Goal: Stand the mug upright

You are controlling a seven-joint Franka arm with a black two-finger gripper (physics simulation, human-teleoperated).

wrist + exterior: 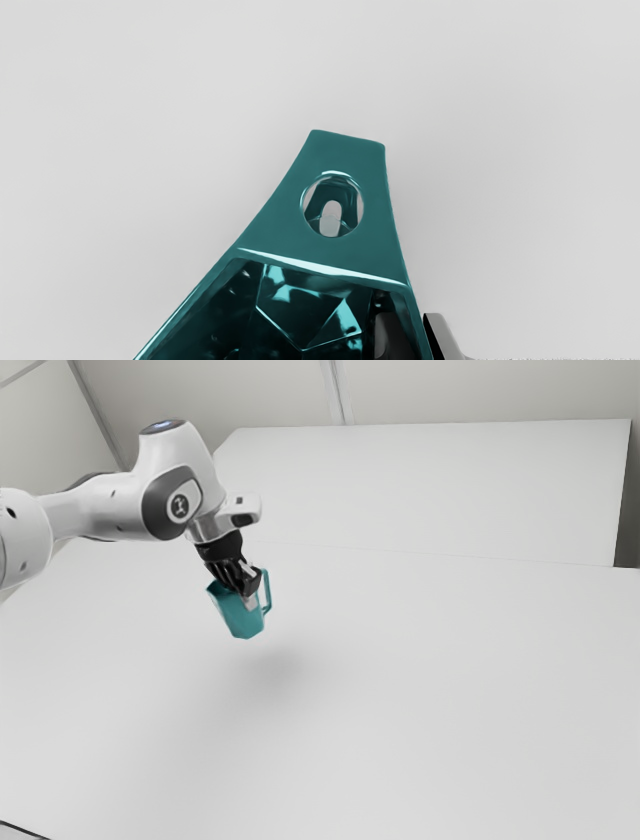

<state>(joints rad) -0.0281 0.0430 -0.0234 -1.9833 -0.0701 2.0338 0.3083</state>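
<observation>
Pinching the mug (240,622) by its wall, one finger inside and one outside, our gripper (246,592) holds it slightly tilted above the table (420,710).

The mug (236,618) is over the counter (400,710). In the exterior view, the pincer (245,596) is at its twelve o'clock, its handle (269,598) at two. One finger (390,337) is inside.
</observation>
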